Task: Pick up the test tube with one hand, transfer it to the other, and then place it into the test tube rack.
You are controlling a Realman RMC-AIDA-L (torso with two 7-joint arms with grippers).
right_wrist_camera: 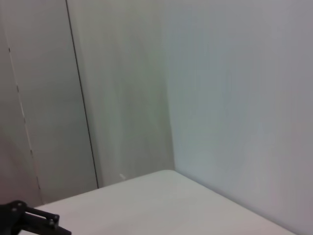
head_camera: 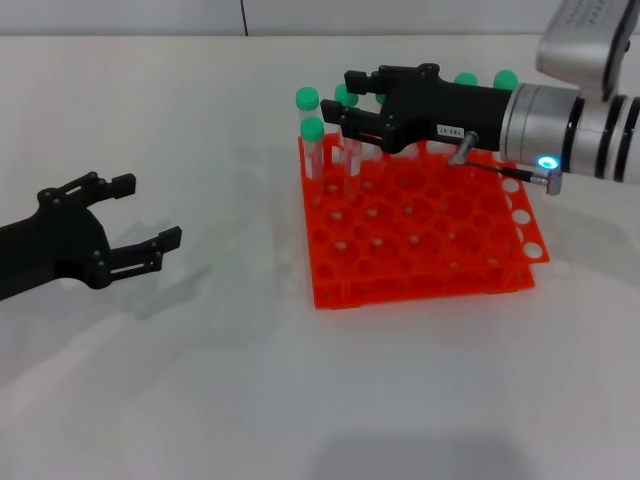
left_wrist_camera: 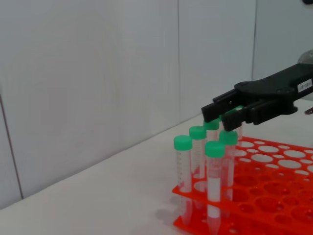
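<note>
The orange-red test tube rack (head_camera: 420,235) lies on the white table, right of centre. My right gripper (head_camera: 337,97), black with a white label, reaches over the rack's far-left corner. Its fingers open around the green cap of a test tube (head_camera: 346,95), which stands upright in one of the rack's holes. In the left wrist view the right gripper (left_wrist_camera: 226,116) releases this tube (left_wrist_camera: 238,130), level with the neighbouring tubes. My left gripper (head_camera: 148,210), black and unlabelled, is open and empty above the table, far to the left of the rack.
Several other green-capped tubes stand in the rack: a cluster at the far-left corner (head_camera: 313,129) (left_wrist_camera: 214,148) and two at the far-right side (head_camera: 506,78). White table lies between the left gripper and the rack. A wall runs behind the table (right_wrist_camera: 195,98).
</note>
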